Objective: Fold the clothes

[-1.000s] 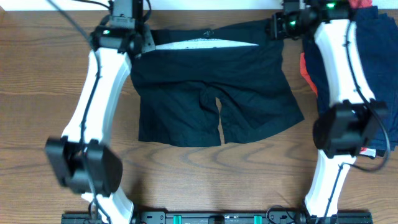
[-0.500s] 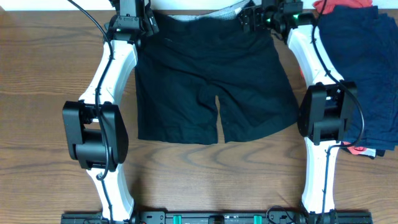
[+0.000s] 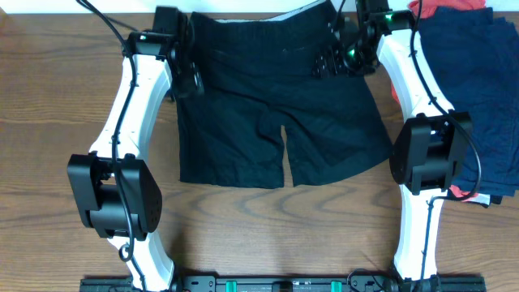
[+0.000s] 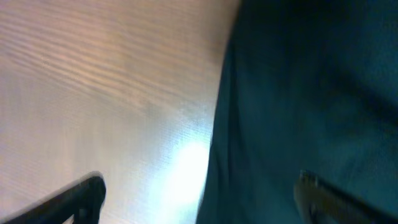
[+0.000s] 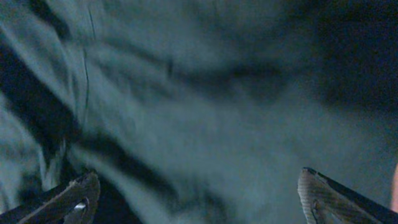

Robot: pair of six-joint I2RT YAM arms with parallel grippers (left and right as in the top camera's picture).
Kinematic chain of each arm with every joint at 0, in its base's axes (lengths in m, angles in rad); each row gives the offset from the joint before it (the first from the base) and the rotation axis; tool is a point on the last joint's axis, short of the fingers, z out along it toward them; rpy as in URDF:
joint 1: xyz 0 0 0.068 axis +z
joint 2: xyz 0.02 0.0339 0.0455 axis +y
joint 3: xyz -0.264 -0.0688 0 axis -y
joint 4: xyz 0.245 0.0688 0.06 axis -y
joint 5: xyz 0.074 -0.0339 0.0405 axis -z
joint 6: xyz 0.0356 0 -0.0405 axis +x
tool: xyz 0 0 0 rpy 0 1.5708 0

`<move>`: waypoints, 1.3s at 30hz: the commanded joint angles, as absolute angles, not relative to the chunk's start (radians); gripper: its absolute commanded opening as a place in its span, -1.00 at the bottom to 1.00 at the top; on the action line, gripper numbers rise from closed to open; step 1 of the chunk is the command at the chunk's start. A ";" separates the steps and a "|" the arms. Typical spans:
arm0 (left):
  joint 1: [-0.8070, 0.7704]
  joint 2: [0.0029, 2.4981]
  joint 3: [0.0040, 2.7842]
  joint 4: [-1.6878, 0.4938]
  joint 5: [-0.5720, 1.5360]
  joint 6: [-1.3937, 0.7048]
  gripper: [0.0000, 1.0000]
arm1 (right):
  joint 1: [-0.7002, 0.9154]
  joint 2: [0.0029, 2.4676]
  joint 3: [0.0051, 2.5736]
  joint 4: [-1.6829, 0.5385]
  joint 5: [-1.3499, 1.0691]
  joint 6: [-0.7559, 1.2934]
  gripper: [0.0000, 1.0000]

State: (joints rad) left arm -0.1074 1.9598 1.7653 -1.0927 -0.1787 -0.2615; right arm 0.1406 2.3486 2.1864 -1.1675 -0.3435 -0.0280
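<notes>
Black shorts (image 3: 276, 105) spread flat on the wooden tabletop (image 3: 49, 122), legs toward the robot, both tools open above them.

The left tool (image 4: 199, 194) hangs spread and empty over the shorts' left edge; the right tool (image 5: 199, 193) gapes, holding nothing, over the upper right fabric. Navy garments (image 3: 482, 73) and a red-orange garment (image 3: 434, 6) lie to the right, partly hidden by the right arm. The waistband is cut off at the far edge, and both wrist views are blurred.

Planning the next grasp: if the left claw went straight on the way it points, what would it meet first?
Probably the side edge of the black shorts: the open left claw straddles it, one finger over fabric, the other over the table. Depth is unclear.
</notes>
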 commanded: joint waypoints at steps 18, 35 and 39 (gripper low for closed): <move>-0.039 1.953 1.623 -0.992 -0.119 -0.255 0.96 | 0.384 2.313 2.139 -1.031 -0.241 0.018 0.91; 0.149 1.953 1.623 -0.980 -0.118 -0.222 0.96 | 0.556 2.442 2.137 -1.079 -0.048 0.109 0.78; 0.139 1.953 1.623 -0.977 -0.118 -0.142 0.96 | 0.553 2.480 2.137 -1.101 -0.041 0.126 0.76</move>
State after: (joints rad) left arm 0.1467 1.9598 1.6215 -0.9779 -0.1181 -0.2111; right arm 0.5484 2.4443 2.1426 -1.0904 -0.0776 0.0986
